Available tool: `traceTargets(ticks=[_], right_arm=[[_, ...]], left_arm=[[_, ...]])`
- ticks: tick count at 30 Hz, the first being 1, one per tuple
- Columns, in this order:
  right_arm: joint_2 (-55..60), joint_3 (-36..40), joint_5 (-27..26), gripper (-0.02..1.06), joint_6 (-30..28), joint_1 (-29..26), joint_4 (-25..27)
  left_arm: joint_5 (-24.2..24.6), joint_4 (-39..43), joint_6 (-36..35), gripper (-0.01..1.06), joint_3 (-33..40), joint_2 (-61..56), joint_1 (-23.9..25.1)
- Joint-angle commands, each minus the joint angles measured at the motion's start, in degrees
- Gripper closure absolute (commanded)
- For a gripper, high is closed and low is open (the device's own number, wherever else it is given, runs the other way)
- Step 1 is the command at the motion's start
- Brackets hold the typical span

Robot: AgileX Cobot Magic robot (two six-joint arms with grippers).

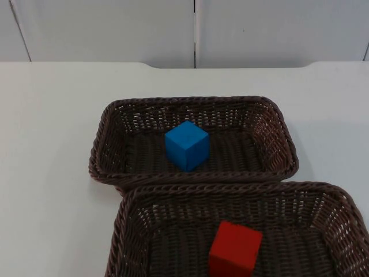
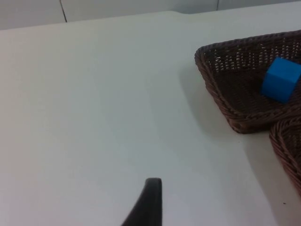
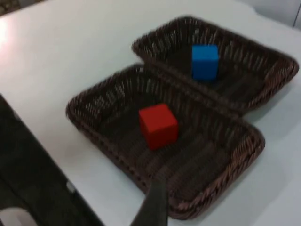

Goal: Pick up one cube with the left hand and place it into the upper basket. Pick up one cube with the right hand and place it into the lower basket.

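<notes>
A blue cube (image 1: 186, 145) rests on the floor of the upper brown wicker basket (image 1: 277, 124). A red cube (image 1: 234, 249) sits in the lower basket (image 1: 124, 225), whose far rim touches the upper one. My left gripper (image 2: 149, 200) hangs over bare table well to the left of the upper basket (image 2: 211, 70) and its blue cube (image 2: 281, 79), holding nothing that I can see. My right gripper (image 3: 155, 205) is raised above and outside the lower basket (image 3: 89, 122), looking across the red cube (image 3: 158, 125) to the blue cube (image 3: 204, 61).
White table (image 1: 52, 144) surrounds both baskets, with wide open surface to the left. The grey partition wall (image 1: 115, 29) closes the far side. The table's edge (image 3: 42, 155) and a dark drop beyond it run close to the lower basket.
</notes>
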Motion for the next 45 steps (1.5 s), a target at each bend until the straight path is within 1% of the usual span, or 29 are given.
traceTargets(ticks=[1,6,8,19,20,21,22,23,24,25,26,45], right_arm=[[-0.2,0.6,1.2,0.29,-1.5,0.1,1.3],[-0.2,0.6,0.3,0.29,-2.5,0.1,1.9],[-0.2,2.1,-2.4,0.29,-2.7,0.1,1.9],[-0.2,2.3,-2.5,0.29,-2.7,0.0,1.5],[-0.2,2.3,-2.5,0.28,-2.7,0.0,1.5],[-0.2,2.3,-2.5,0.24,-2.7,0.0,1.5],[-0.2,2.3,-2.5,0.19,-2.7,0.0,1.5],[-0.2,2.3,-2.5,0.19,-2.7,0.0,1.5],[-0.2,2.3,-2.5,0.11,-2.7,0.0,1.5],[-0.2,2.3,-2.5,0.02,-2.7,0.0,1.5],[-0.2,2.3,-2.5,-0.01,-2.7,0.0,1.5],[-0.2,2.3,-2.6,-0.01,-2.7,0.0,1.8]], left_arm=[[0.0,0.6,0.2,0.2,0.2,-0.2,0.2],[0.0,0.6,0.2,0.2,0.2,-0.2,0.2],[0.0,0.6,0.2,0.2,0.2,-0.2,0.2],[0.1,0.4,0.2,0.2,0.3,-0.2,0.2],[0.1,0.4,0.2,0.18,0.3,-0.2,0.2],[0.1,0.4,0.2,0.14,0.3,-0.2,0.2],[0.1,0.4,0.2,0.07,0.3,-0.2,0.2],[0.1,0.4,0.2,0.07,0.3,-0.2,0.2],[0.1,0.4,0.2,0.01,0.3,-0.2,0.2],[0.1,0.4,0.2,0.0,0.3,-0.2,0.2],[0.1,0.4,0.2,0.0,0.3,-0.2,0.2],[0.1,0.6,0.2,0.0,0.3,-0.2,0.2]])
